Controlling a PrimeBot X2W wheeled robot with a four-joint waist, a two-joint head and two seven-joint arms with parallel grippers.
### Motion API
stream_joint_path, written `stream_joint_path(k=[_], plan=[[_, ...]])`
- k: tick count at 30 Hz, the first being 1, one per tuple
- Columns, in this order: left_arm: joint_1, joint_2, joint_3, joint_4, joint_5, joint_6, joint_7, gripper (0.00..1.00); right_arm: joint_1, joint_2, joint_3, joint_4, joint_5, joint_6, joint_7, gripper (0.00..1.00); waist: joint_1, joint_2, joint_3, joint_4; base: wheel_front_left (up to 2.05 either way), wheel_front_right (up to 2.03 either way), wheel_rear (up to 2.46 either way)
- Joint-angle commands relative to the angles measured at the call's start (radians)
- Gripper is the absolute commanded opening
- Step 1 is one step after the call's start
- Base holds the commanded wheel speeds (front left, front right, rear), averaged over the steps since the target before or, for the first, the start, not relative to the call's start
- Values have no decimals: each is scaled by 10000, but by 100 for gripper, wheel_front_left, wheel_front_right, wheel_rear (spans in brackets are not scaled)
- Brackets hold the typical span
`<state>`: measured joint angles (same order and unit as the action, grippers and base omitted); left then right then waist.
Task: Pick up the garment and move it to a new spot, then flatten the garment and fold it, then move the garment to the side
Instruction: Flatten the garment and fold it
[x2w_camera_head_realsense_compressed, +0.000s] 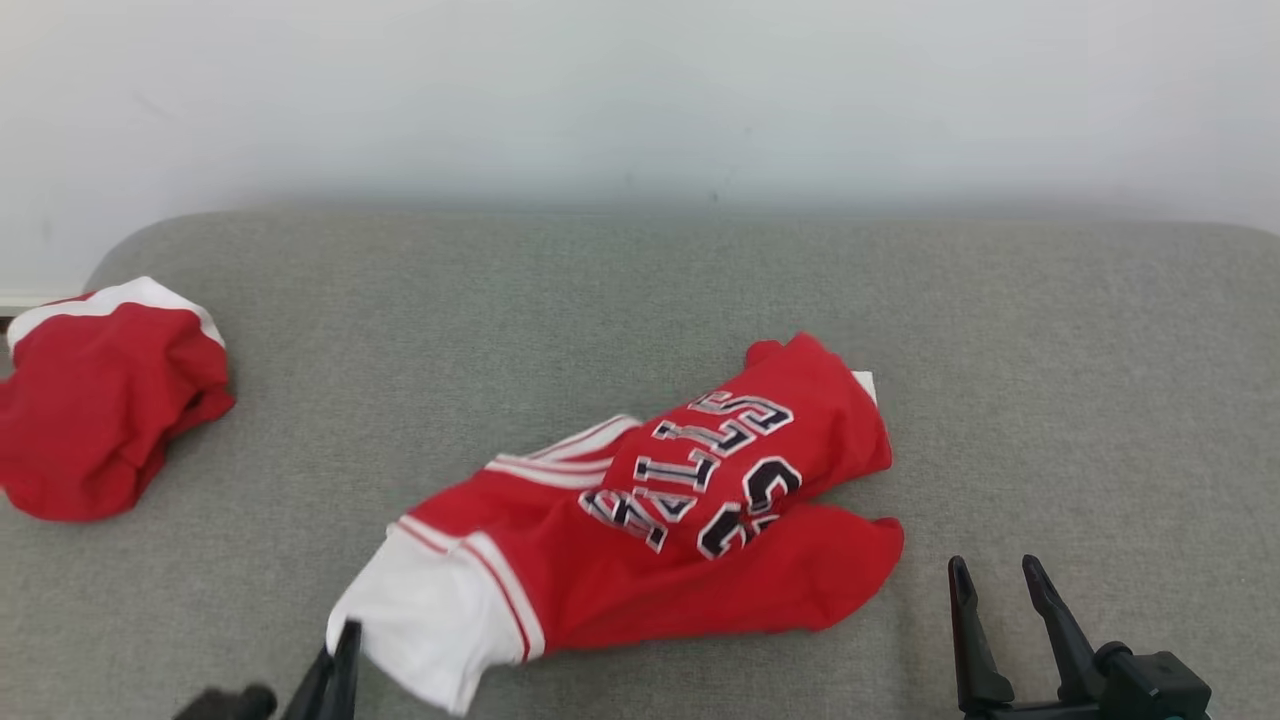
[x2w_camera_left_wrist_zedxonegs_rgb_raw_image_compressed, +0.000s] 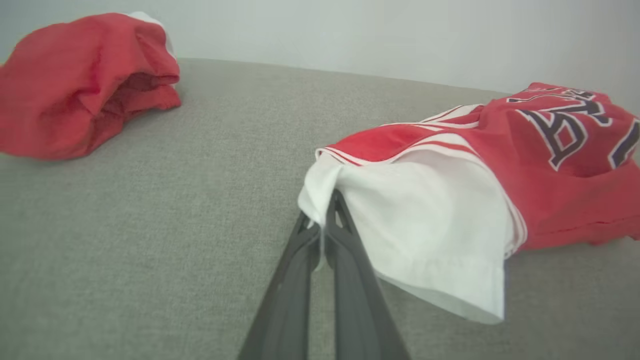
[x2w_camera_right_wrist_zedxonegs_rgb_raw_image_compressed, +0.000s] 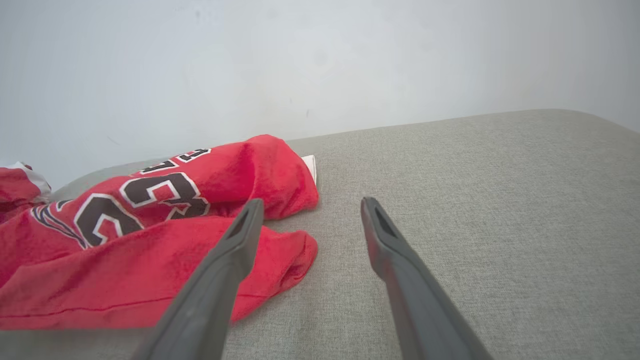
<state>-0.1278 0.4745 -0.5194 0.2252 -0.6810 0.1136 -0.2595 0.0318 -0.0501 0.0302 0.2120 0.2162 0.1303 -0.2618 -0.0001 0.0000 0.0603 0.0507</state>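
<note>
At garment (x2w_camera_head_realsense_compressed: 700, 590) white hem, L jaws clamped on it; R jaws wide, nearby.

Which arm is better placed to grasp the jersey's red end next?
Right: the right end effector is open beside the jersey; the left end effector is shut on its white edge.

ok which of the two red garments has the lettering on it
The middle garment, its white end pinched in the left fingers. The bundle at the far left is plain red and white.
</note>
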Motion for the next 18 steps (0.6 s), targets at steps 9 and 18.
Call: stream_joint_path(k=[9,18], plan=[[1897,-576,352,36,-484,275,-53,0,33,-106,-59,81,-75,9,-48,100,1,0,-10,-5,0,0,0],[1368,-1205,1437,-177,643,-184,-60,100,33,-80,-112,106,-76,9,-48,100,1,0,-134,-50,0,0,0]])
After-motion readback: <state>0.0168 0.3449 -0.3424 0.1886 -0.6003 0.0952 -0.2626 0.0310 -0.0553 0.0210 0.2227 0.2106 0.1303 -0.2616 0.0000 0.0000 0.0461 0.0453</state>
